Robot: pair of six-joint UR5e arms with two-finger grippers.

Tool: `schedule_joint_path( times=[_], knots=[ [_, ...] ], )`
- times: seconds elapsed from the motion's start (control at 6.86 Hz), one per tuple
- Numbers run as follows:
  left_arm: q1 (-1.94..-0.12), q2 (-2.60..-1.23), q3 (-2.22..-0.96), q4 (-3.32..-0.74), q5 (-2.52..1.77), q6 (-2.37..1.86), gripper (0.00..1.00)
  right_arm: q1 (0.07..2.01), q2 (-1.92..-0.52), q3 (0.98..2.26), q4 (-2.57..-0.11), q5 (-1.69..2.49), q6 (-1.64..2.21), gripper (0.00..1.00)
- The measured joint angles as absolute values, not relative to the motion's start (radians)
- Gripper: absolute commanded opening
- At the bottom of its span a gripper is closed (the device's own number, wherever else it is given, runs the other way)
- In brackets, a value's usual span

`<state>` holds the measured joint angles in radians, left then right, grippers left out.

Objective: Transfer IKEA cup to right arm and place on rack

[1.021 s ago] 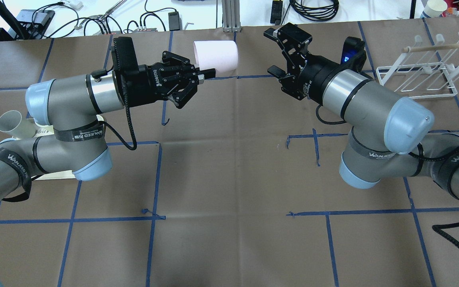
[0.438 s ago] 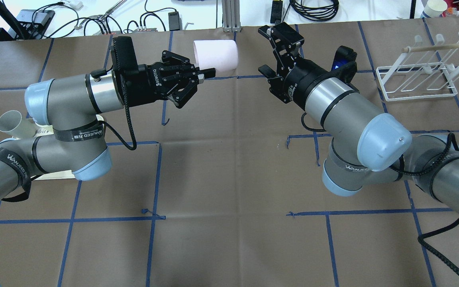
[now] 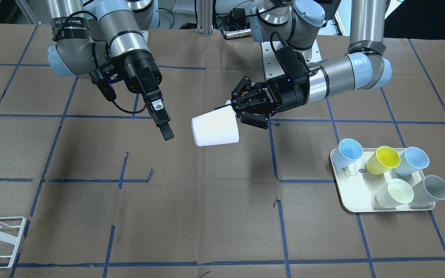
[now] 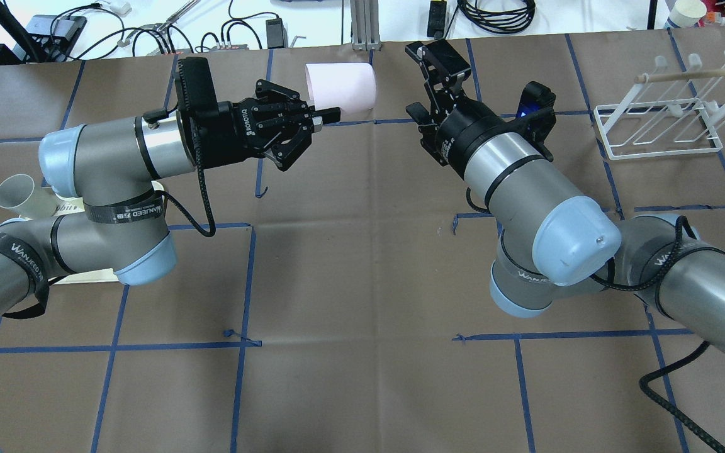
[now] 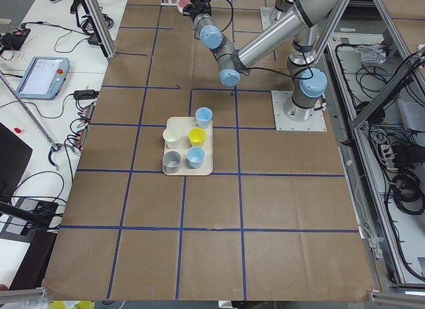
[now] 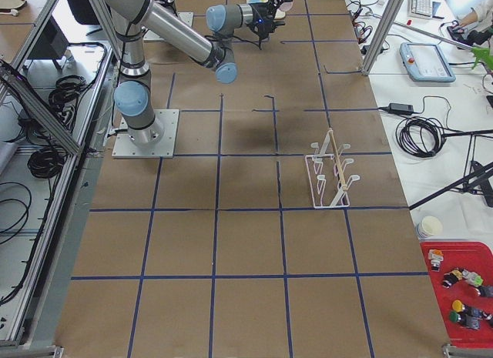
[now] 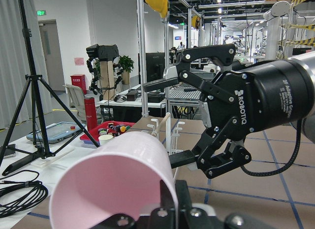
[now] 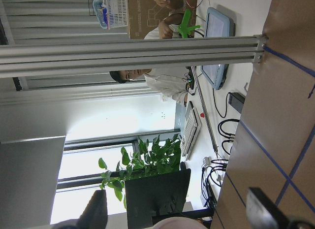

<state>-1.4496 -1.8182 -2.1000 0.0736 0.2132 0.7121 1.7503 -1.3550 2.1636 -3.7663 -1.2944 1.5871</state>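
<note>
The pink cup lies on its side in the air, held by its rim in my left gripper, which is shut on it. It also shows in the front view and in the left wrist view. My right gripper is open and empty, just to the right of the cup's base and apart from it. Its jaws face the cup in the left wrist view. The white wire rack stands at the far right of the table.
A cream tray with several coloured cups sits on my left side, partly under the left arm in the overhead view. Cables and boxes lie beyond the table's far edge. A wooden rod rests over the rack.
My right arm has swung left, bringing the open gripper closer to the cup. The left arm and the cup have not moved.
</note>
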Motion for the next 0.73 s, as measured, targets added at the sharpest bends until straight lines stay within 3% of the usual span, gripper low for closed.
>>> schedule_joint_path(
  times=[0.73],
  knots=[
    [-1.451,-1.822,-2.100,0.079,0.213,0.703,0.00,1.833,-1.294,2.093,-3.781,-1.336,1.639,0.99]
  ],
)
